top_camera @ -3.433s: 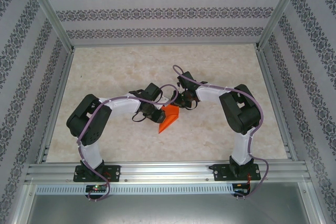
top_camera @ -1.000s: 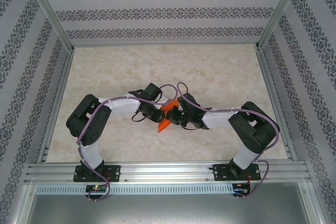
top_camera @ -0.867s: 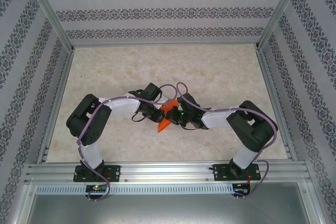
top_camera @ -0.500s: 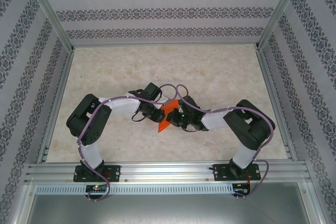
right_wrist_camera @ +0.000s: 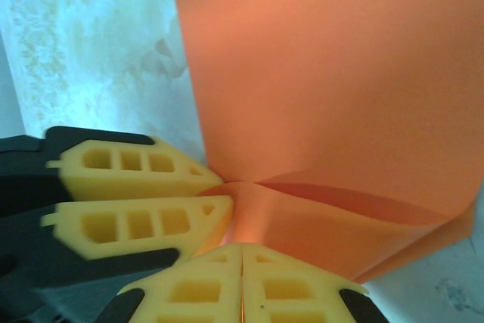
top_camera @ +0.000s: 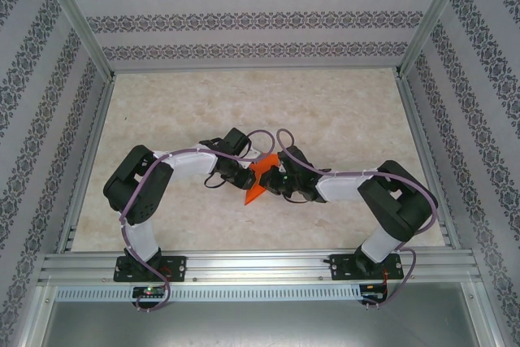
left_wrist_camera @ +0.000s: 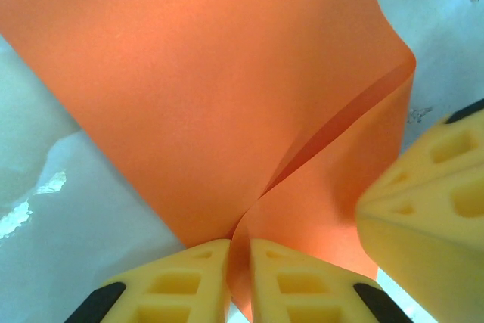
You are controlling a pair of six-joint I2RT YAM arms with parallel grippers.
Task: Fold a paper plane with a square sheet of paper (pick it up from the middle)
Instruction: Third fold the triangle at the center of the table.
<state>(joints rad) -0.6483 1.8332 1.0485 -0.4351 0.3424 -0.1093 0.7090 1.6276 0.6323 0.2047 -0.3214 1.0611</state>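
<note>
Pinching the orange sheet [left_wrist_camera: 189, 88] near its crease, my right fingers [right_wrist_camera: 291, 293] should hold gently; it looks flimsy.

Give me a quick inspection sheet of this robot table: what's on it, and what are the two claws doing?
Surface: pale marbled tabletop, flat and matt.
Job's things: orange paper, partly folded, held between the two arms at mid-table.
Clutter: nothing seen.
Grippers: left gripper is part open around the orange paper and right gripper is shut on it, close together.
Cables: purple cables run along both arms and loop near the wrists.
Surroundings: patterned walls on three sides, aluminium frame around the table.
</note>
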